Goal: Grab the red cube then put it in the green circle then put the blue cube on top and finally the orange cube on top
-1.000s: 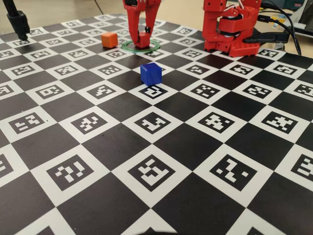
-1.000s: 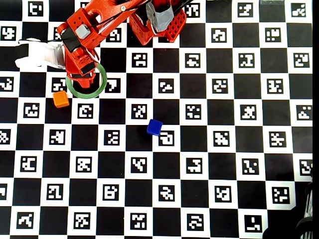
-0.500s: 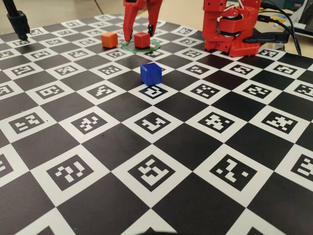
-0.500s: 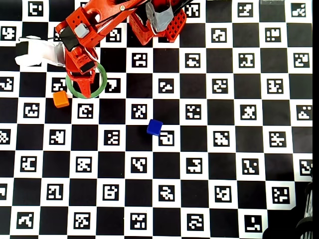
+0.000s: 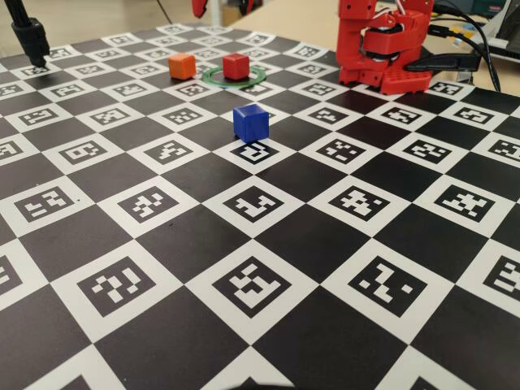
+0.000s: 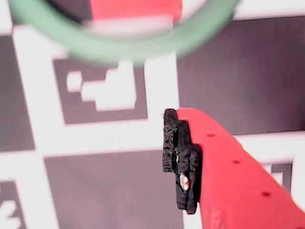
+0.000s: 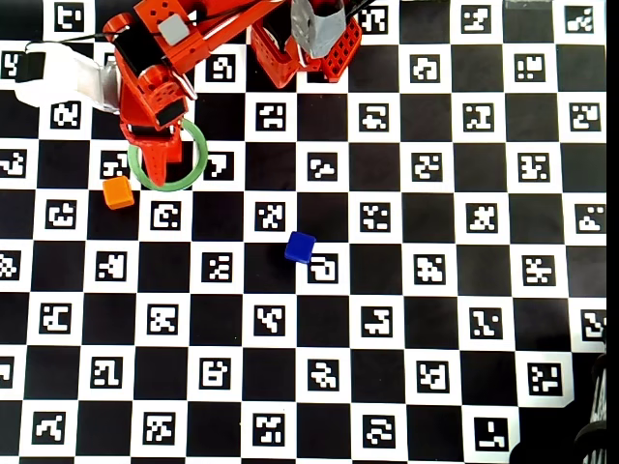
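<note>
The red cube (image 5: 236,66) stands inside the green circle (image 5: 234,78) at the far side of the board. In the wrist view the red cube (image 6: 136,8) and the green circle (image 6: 119,46) lie at the top edge. The orange cube (image 5: 182,66) (image 7: 119,192) sits just left of the ring. The blue cube (image 5: 250,122) (image 7: 300,246) stands alone nearer the board's middle. My gripper (image 7: 160,169) hangs open above the ring and hides the red cube in the overhead view. One black pad (image 6: 180,162) shows, with nothing held. Only a fingertip (image 5: 197,7) shows in the fixed view.
The board is a black-and-white checker of printed markers (image 5: 252,280). The arm's red base (image 5: 382,49) stands at the back right, with cables (image 5: 479,41) behind it. A black post (image 5: 28,36) is at the back left. A white part (image 7: 53,77) sticks out left of the arm.
The gripper let go of the red cube inside the ring, opened, and has risen almost out of the fixed view. The cube stays in the ring; the other cubes have not moved.
</note>
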Action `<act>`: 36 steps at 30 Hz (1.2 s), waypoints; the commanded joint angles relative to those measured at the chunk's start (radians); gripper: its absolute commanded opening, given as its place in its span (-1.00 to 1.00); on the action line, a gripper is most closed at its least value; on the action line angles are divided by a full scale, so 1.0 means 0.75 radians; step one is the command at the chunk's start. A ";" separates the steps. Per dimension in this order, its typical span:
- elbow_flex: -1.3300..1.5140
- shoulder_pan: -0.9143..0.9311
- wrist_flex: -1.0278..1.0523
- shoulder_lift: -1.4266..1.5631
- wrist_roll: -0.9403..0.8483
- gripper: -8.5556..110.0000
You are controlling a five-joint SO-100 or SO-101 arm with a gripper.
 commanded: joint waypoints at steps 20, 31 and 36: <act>-0.016 -0.626 -0.018 0.192 0.794 -0.11; -0.010 -0.951 -0.037 0.166 1.221 -0.10; -0.049 -1.117 -0.033 0.092 1.419 -0.11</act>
